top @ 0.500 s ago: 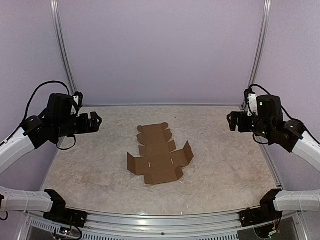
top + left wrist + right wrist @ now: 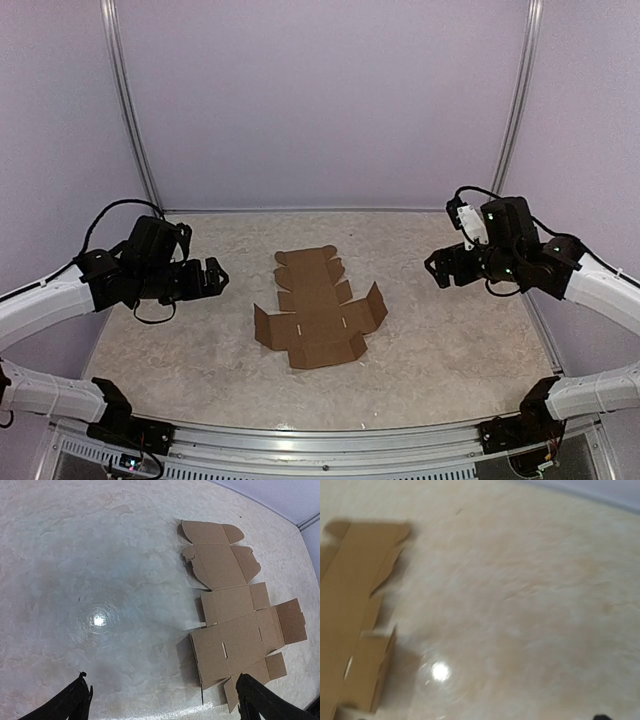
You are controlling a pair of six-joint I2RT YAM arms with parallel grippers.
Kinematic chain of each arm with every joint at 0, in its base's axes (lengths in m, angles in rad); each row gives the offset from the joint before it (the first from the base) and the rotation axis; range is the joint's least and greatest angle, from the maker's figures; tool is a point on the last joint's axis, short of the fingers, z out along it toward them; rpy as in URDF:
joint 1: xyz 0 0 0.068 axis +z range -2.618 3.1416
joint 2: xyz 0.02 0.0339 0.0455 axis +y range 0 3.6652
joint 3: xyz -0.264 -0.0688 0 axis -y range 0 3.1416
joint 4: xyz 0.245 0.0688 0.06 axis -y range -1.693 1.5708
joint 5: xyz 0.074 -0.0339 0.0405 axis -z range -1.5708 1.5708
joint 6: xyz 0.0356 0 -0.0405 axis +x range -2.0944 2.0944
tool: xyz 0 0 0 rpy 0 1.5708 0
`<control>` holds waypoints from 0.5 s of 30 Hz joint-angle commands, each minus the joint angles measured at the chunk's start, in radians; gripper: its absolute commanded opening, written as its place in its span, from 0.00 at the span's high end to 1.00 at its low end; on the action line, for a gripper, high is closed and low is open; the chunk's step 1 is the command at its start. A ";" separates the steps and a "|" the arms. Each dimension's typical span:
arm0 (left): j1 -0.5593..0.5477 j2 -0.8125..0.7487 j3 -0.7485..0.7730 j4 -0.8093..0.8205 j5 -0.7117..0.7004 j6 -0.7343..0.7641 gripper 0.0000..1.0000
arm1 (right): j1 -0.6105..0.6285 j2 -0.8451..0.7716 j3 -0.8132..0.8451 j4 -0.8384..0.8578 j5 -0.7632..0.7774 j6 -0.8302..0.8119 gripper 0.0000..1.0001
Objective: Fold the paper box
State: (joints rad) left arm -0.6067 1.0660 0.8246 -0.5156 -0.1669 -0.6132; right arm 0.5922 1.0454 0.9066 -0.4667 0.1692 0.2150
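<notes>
**Top external view: carton lies flat mid-table, both claws spread and empty**

Across the pale, marbled table (image 2: 450, 340), the paper box (image 2: 318, 315) rests as an unfolded brown die-cut sheet. It lies near the centre, long axis running away from the arm bases, where either arm can likely reach it. No crease has yet been worked into a wall, so the folding appears to be at its very start.

The left gripper (image 2: 212, 277) hangs above the table to the sheet's left and the right gripper (image 2: 436, 268) to its right. Each is apart from the cardboard and aimed inward, a stance that suits a two-sided approach.

The left wrist view shows that claw released, its dark fingertips (image 2: 75, 702) set wide at the frame's lower corners with bare table between them. The sheet lies ahead and off to the right of that gap. The right wrist view is blurred; the carton sits at its left edge, and that claw, spread wide, grasps nothing.

The side flaps (image 2: 375, 305) lift slightly off the surface, and the rounded tabs (image 2: 305, 262) mark the far end.
</notes>
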 commanded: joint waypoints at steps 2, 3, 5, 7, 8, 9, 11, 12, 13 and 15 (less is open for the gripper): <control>-0.060 0.065 -0.015 0.077 0.070 -0.121 0.01 | 0.055 0.103 0.056 -0.013 0.007 -0.009 0.04; -0.064 0.076 -0.019 0.091 0.086 -0.132 0.01 | 0.060 0.126 0.066 -0.013 0.000 -0.009 0.04; -0.068 0.101 -0.027 0.122 0.122 -0.158 0.02 | 0.077 0.165 0.084 -0.012 -0.017 -0.007 0.04; -0.076 0.133 -0.031 0.156 0.147 -0.179 0.03 | 0.098 0.201 0.106 -0.012 -0.025 -0.008 0.04; -0.081 0.145 -0.028 0.168 0.155 -0.184 0.03 | 0.109 0.217 0.115 -0.010 -0.025 -0.009 0.04; -0.083 0.168 -0.025 0.179 0.160 -0.187 0.04 | 0.119 0.232 0.124 -0.008 -0.024 -0.010 0.04; -0.081 0.206 -0.016 0.198 0.207 -0.194 0.04 | 0.132 0.246 0.137 -0.006 -0.020 -0.011 0.04; -0.079 0.234 -0.012 0.203 0.221 -0.200 0.06 | 0.136 0.250 0.141 -0.008 -0.016 -0.011 0.04; -0.078 0.250 -0.004 0.198 0.227 -0.206 0.08 | 0.138 0.252 0.145 -0.012 -0.010 -0.009 0.04; -0.077 0.289 0.014 0.187 0.239 -0.210 0.13 | 0.139 0.249 0.144 -0.017 0.003 0.000 0.04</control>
State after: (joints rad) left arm -0.6807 1.2930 0.8124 -0.3462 0.0082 -0.7902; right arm 0.7185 1.2930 1.0229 -0.4671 0.1562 0.2073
